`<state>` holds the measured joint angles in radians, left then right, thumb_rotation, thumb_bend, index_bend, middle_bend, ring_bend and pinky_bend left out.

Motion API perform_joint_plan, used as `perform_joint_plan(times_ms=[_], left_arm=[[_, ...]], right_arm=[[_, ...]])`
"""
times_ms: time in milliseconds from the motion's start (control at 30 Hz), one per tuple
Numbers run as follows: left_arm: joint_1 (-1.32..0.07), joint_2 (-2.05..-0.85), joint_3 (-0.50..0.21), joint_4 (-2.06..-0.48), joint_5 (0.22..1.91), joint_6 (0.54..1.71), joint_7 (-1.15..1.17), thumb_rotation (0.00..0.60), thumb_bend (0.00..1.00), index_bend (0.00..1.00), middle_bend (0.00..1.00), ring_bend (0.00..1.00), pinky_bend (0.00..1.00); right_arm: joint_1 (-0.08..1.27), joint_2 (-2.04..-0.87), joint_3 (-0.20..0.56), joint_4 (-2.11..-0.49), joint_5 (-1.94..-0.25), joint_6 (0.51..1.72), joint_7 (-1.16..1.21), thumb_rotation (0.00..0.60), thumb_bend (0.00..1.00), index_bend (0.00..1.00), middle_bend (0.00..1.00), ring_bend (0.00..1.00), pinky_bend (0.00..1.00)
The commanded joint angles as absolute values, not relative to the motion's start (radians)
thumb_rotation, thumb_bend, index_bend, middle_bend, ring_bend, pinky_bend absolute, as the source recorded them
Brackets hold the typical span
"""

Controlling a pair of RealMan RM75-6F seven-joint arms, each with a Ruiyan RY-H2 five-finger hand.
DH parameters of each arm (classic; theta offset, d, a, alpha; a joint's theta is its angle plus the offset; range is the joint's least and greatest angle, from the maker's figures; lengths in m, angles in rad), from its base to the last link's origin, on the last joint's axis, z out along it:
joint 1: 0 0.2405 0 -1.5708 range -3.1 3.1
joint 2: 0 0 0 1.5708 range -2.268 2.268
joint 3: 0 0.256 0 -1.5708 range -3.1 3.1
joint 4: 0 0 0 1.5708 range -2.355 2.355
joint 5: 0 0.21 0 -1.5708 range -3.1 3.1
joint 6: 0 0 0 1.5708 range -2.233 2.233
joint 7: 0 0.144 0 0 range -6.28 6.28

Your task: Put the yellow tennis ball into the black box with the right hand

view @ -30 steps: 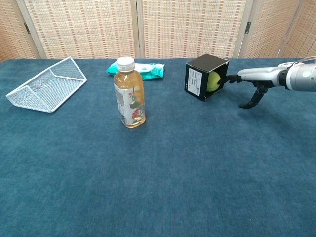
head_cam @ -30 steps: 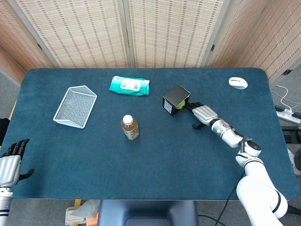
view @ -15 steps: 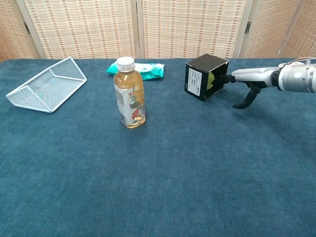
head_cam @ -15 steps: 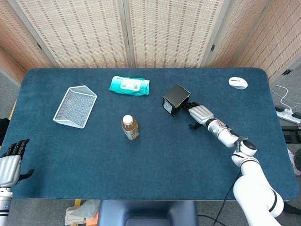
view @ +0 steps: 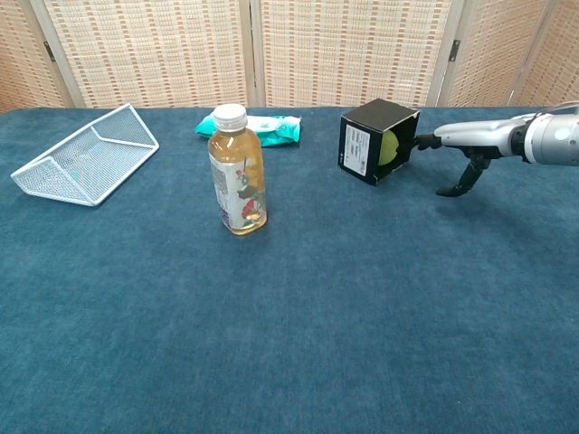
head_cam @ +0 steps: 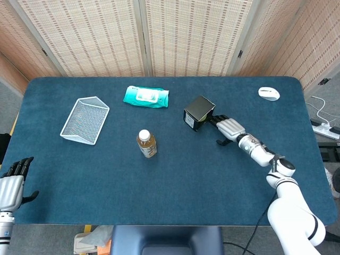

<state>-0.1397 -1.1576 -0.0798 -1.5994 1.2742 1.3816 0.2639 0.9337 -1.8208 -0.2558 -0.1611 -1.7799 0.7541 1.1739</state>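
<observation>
Your yellow tennis ball (view: 389,147) sits inside the small black cardboard box (view: 375,139), which lies tipped on its side with the open mouth facing your right hand; in the chest view only a yellow-green arc shows at that opening, and in the head view all but a thin sliver of the ball is hidden by the box top (head_cam: 199,111). Your silver right hand (view: 463,147) is stretched out flat just beside the box mouth, fingers (view: 423,142) extended toward the ball and the thumb hanging down apart from them. Nothing is grasped: the hand is released, fingers spread. Whether the dark fingertips touch the ball or the box rim, you cannot tell from either view; they reach at least to the opening. In the head view the same hand (head_cam: 229,129) lies at the box's lower right corner, forearm trailing back toward the table's near right edge. Further out on the blue felt tabletop (head_cam: 175,180): a clear plastic bottle of amber drink with a white cap (view: 236,169) stands upright near the centre, a teal wet-wipes packet (head_cam: 146,97) lies behind it, a white wire mesh basket (head_cam: 85,120) rests tilted at the left, and a white computer mouse (head_cam: 269,93) sits at the far right corner. Your left hand (head_cam: 11,186) hovers over the near left corner, empty, fingers apart.
</observation>
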Motion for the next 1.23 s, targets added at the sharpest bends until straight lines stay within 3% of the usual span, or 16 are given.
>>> perform_joint_plan(times_ms=[33, 300, 533, 700, 867, 967, 1233], left_arm=[[-0.140, -1.158, -0.080, -1.598, 1.273, 1.380, 0.263, 0.600, 0.22, 0.12, 0.23, 0.16, 0.40], [-0.143, -1.157, -0.079, -1.596, 1.272, 1.371, 0.261, 0.600, 0.22, 0.12, 0.23, 0.16, 0.40], [-0.146, -1.157, -0.076, -1.594, 1.276, 1.364, 0.256, 0.600, 0.22, 0.12, 0.23, 0.16, 0.40], [-0.150, -1.159, -0.075, -1.591, 1.273, 1.354, 0.258, 0.600, 0.22, 0.12, 0.23, 0.16, 0.40], [-0.152, -1.163, -0.077, -1.588, 1.267, 1.353, 0.268, 0.600, 0.22, 0.12, 0.23, 0.16, 0.40], [-0.152, -1.165, -0.079, -1.588, 1.263, 1.356, 0.273, 0.600, 0.22, 0.12, 0.23, 0.16, 0.40], [-0.150, -1.167, -0.080, -1.588, 1.259, 1.363, 0.278, 0.600, 0.22, 0.12, 0.23, 0.16, 0.40]], right_arm=[[0.926, -1.815, -0.258, -0.163, -1.782, 0.763, 1.169, 0.600, 0.34, 0.00, 0.01, 0.00, 0.05], [0.857, -1.751, -0.236, -0.187, -1.758, 0.864, 1.119, 0.600, 0.34, 0.00, 0.10, 0.00, 0.05], [0.705, -1.606, -0.163, -0.308, -1.671, 1.003, 0.937, 0.600, 0.31, 0.04, 0.16, 0.00, 0.05], [0.576, -1.531, -0.054, -0.456, -1.546, 1.123, 0.663, 0.600, 0.26, 0.06, 0.15, 0.00, 0.05], [0.501, -1.494, 0.026, -0.591, -1.457, 1.206, 0.447, 0.600, 0.17, 0.06, 0.06, 0.00, 0.04], [0.476, -1.482, 0.055, -0.654, -1.431, 1.242, 0.381, 0.600, 0.14, 0.03, 0.01, 0.00, 0.02], [0.446, -1.472, 0.080, -0.742, -1.421, 1.269, 0.327, 0.600, 0.13, 0.00, 0.00, 0.00, 0.00]])
